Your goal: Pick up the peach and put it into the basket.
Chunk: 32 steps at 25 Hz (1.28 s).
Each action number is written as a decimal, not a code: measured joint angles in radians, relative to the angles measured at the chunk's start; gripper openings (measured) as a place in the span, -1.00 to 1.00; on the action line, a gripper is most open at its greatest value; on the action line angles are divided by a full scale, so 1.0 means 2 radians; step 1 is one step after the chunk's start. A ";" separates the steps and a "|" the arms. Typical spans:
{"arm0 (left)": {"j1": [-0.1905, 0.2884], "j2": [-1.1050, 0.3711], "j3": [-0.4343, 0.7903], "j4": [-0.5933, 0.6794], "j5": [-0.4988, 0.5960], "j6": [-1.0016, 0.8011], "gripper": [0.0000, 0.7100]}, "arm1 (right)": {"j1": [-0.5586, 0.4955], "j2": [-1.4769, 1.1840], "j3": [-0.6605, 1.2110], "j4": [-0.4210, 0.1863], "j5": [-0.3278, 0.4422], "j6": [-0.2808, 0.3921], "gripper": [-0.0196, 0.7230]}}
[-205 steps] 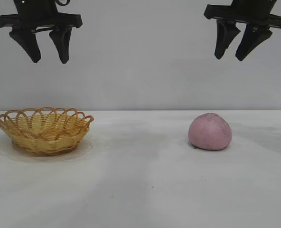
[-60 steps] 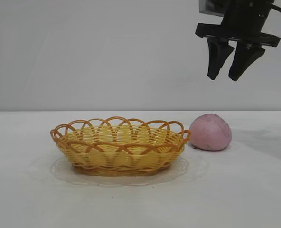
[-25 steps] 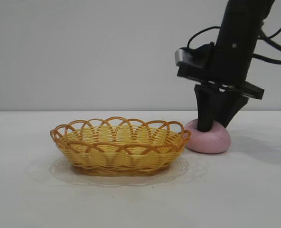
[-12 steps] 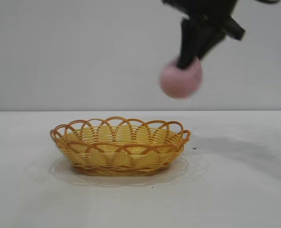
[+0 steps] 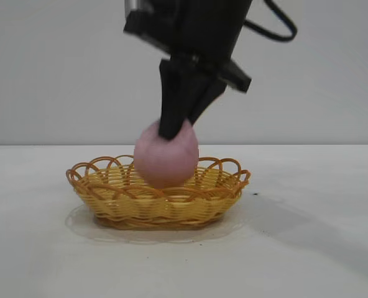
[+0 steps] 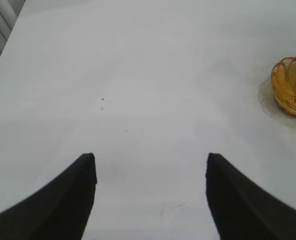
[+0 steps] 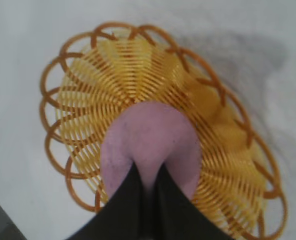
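Exterior view: half a second ago the peach [image 5: 166, 155] hung high and to the right of the basket [image 5: 158, 191]; it is now down over the basket's middle, its lower part below the looped rim. Whether it touches the basket floor cannot be told. The right claw [image 5: 183, 121] is clamped on the peach's top, fingers pinched close into the soft surface. Judgement: carry is complete; only the release remains. The basket sits on the worktop [image 5: 308, 248] where it was a second ago. The left arm is out of this view.

Left wrist view: the left claw [image 6: 150, 195] hangs idle over bare worktop [image 6: 138, 75], fingers wide apart, holding nothing. An edge of the basket [image 6: 292, 85] shows well apart from it.

Right wrist view: the right claw [image 7: 147, 192] grips the peach [image 7: 148, 137] with fingers nearly together, pressed into its flesh. The peach lies centred over the woven floor of the basket [image 7: 83, 100], inside the rim all round.

Markings: no brand, label or writing is readable in any view.
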 joint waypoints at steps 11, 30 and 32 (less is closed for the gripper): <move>0.000 0.000 0.000 0.000 0.000 0.000 0.17 | -0.001 -0.059 0.000 -0.036 -0.014 0.000 0.07; 0.000 0.000 0.000 0.000 0.000 0.000 0.17 | -0.308 -0.060 0.000 -0.155 -0.106 0.176 0.15; 0.000 0.000 0.000 0.000 0.000 0.000 0.17 | -0.322 -0.061 0.000 -0.155 -0.105 0.182 0.15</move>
